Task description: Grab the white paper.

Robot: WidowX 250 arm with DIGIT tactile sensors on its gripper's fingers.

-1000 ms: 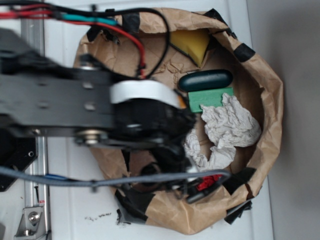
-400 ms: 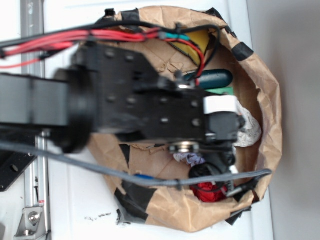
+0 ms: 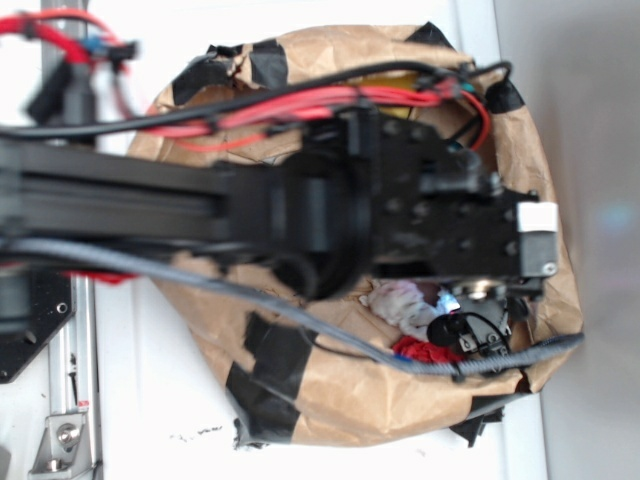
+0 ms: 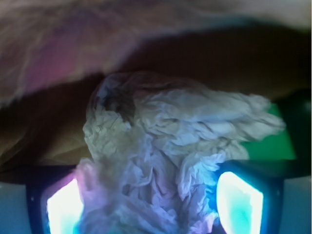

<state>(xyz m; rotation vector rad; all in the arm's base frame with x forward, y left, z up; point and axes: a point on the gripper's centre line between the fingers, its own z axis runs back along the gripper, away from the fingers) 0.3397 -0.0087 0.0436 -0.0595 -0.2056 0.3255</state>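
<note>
The white paper (image 4: pixel 165 136) is a wrinkled off-white wad that fills the middle of the wrist view. A small part of it shows under the arm in the exterior view (image 3: pixel 400 300). My gripper (image 4: pixel 151 200) is low inside the brown bag, right over the wad. Its two glowing pads (image 4: pixel 239 200) stand wide apart, one on each side of the paper, and the wad fills the gap between them. The jaws are open. In the exterior view the gripper (image 3: pixel 462 318) is mostly hidden by the black arm.
The tan kraft paper bag (image 3: pixel 330 400) with black tape patches rings the work area, its wall close on the right. A green sponge (image 4: pixel 273 144) lies just behind the wad. A red item (image 3: pixel 425 350) sits beside the gripper. Cables hang over the bag.
The arm has swung right across the bag and come down over the white paper, now covering most of the bag's contents.
</note>
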